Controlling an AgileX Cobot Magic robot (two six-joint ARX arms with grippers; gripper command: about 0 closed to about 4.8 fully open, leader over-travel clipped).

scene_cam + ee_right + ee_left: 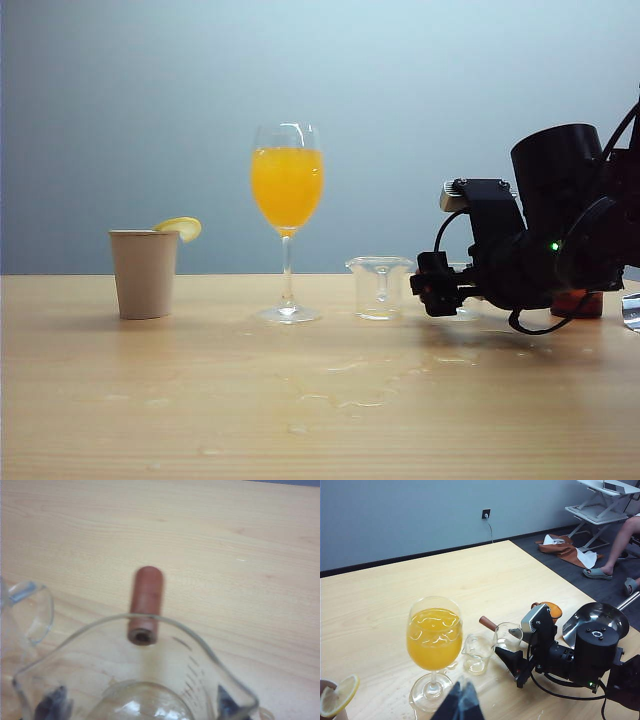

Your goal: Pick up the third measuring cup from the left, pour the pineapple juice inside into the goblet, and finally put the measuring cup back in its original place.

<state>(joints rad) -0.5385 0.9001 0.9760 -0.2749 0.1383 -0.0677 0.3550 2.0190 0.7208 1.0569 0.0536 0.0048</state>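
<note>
The third measuring cup (150, 680), clear, stands upright on the table and looks empty. My right gripper (140, 705) is open around it, one finger (54, 702) on each side with a small gap to the glass. The same cup (508, 636) and right gripper (514, 644) show in the left wrist view. In the exterior view the right gripper (437, 290) hides most of the cup. The goblet (287, 190) holds orange-yellow liquid; the pineapple juice cannot be told apart in it. My left gripper (461, 700) is shut, high above the table.
A clear flared cup (380, 288) stands between goblet and gripper. A beige paper cup (144, 272) with a lemon slice is at the left. An amber cup (550, 611) and a steel scoop (595, 622) lie beyond the right arm. Spilled drops (350, 398) wet the table.
</note>
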